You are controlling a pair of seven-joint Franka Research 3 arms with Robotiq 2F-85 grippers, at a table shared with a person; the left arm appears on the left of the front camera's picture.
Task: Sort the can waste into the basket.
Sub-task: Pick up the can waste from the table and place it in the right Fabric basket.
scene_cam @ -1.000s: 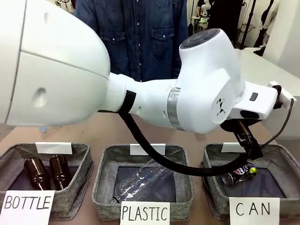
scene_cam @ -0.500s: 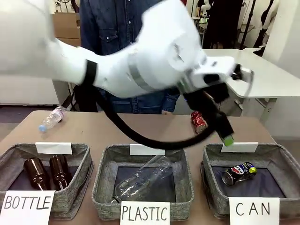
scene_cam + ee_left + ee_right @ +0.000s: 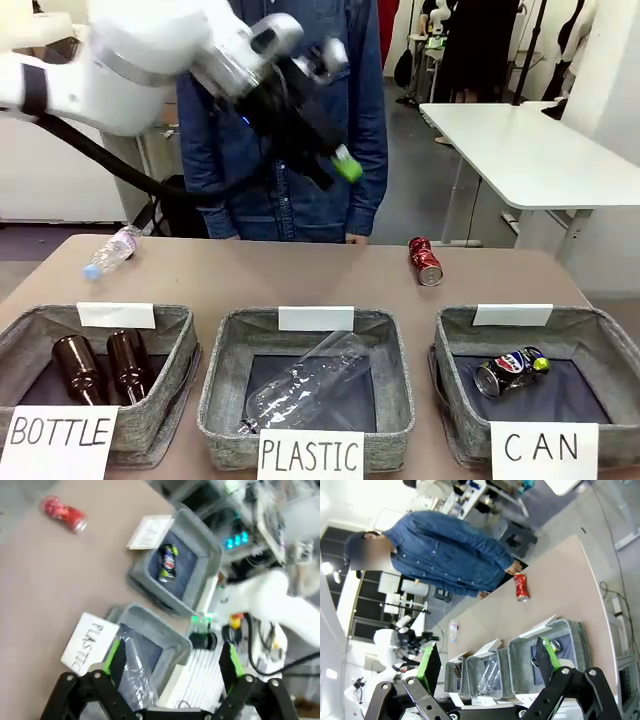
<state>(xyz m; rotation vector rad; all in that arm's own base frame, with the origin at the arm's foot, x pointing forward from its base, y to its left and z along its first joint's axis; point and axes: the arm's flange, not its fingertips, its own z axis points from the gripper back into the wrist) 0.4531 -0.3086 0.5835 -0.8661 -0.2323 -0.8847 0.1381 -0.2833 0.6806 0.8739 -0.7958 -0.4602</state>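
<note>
- L gripper [image 3: 172, 659]: jaws spread wide, nothing btwn them. In front view it's up high, about midway across, in front of the person [image 3: 365, 100], blurred.
- R gripper [image 3: 486, 660]: jaws also released & empty, looking down on the table [image 3: 560, 595] from above.
- dark blue-black can [image 3: 510, 370]: lies on its side inside the CAN basket [image 3: 600, 335], the right one of the near row.
- red can [image 3: 425, 261]: on its side on bare table, far side, right of centre, beyond the CAN basket & apart from it, near the person.
- PLASTIC basket [image 3: 215, 390]: middle of the row, w/ a clear bottle [image 3: 305, 385] lying in it.
- BOTTLE basket [image 3: 180, 340]: left, w/ two brown bottles [image 3: 128, 362] side by side.
- small plastic bottle [image 3: 110, 250]: lying on table, far left.
</note>
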